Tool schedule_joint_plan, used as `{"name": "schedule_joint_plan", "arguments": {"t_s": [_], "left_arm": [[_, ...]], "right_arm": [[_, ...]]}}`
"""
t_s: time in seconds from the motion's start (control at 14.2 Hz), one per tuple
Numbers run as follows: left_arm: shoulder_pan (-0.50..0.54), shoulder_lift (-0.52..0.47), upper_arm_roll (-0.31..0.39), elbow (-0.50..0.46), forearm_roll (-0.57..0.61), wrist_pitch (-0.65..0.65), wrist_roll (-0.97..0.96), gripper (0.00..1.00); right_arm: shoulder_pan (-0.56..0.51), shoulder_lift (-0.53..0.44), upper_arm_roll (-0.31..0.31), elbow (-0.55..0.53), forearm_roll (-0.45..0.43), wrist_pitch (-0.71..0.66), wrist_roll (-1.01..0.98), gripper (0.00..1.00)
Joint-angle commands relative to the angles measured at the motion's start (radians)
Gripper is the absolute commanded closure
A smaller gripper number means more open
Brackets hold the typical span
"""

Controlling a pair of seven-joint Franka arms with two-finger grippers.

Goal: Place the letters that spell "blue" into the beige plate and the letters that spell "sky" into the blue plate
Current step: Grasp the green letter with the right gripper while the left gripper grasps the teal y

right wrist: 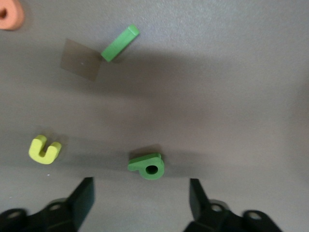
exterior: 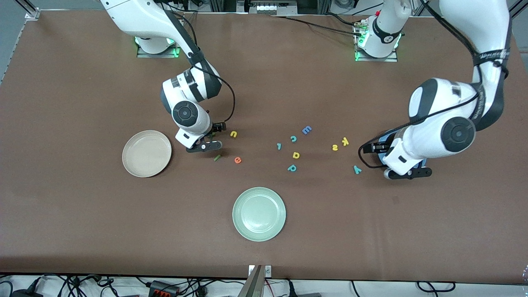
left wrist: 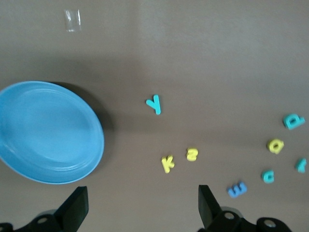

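Brown bench (exterior: 82, 231), foam letters scattered. The right end effector (right wrist: 141, 195) hangs low with its fingers wide apart, the dark green foam letter b (right wrist: 147, 166) lying on the bench between them, untouched. Close by lie the yellow foam u (exterior: 234, 133), the green straight-bar l (exterior: 217, 157) and the orange e (exterior: 238, 160), all beside the round cream-beige plate (exterior: 147, 153). The left end effector (left wrist: 140, 205) moves, also wide apart, over the round bright blue plate (left wrist: 48, 133). The yellow k (exterior: 345, 141), yellow s (exterior: 335, 147) and teal y (exterior: 357, 169) lie near that plate. Mid-bench strays (a blue m, teal c (exterior: 293, 138), yellow a (exterior: 296, 155), teal p (exterior: 292, 168)) sit between the groups; a pale green plate (exterior: 259, 213) lies nearest the front camera.
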Motion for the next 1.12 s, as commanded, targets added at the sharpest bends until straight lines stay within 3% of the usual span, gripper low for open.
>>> {"name": "schedule_joint_plan", "arguments": {"t_s": [0.0, 0.35, 0.49, 0.77, 0.91, 1.05], "left_arm": [[-0.035, 0.084, 0.004, 0.019, 0.032, 0.045, -0.147, 0.00], [-0.039, 0.127, 0.002, -0.064, 0.049, 0.219, -0.181, 0.01], [-0.047, 0.148, 0.004, -0.073, 0.051, 0.248, -0.203, 0.07], [-0.047, 0.193, 0.007, -0.159, 0.098, 0.482, -0.203, 0.13], [-0.045, 0.210, 0.008, -0.160, 0.103, 0.513, -0.203, 0.19], [-0.045, 0.216, 0.008, -0.160, 0.103, 0.515, -0.203, 0.25]], "right_arm": [[0.008, 0.016, -0.004, 0.005, -0.005, 0.028, -0.001, 0.17], [0.010, 0.029, -0.003, 0.006, -0.049, 0.039, -0.008, 0.17], [0.014, 0.038, -0.004, 0.006, -0.051, 0.044, -0.008, 0.18], [0.033, 0.050, -0.004, 0.006, -0.050, 0.050, -0.006, 0.21], [0.031, 0.053, -0.004, 0.006, -0.050, 0.050, -0.006, 0.22], [0.030, 0.056, -0.004, 0.006, -0.051, 0.050, -0.008, 0.32]]}}
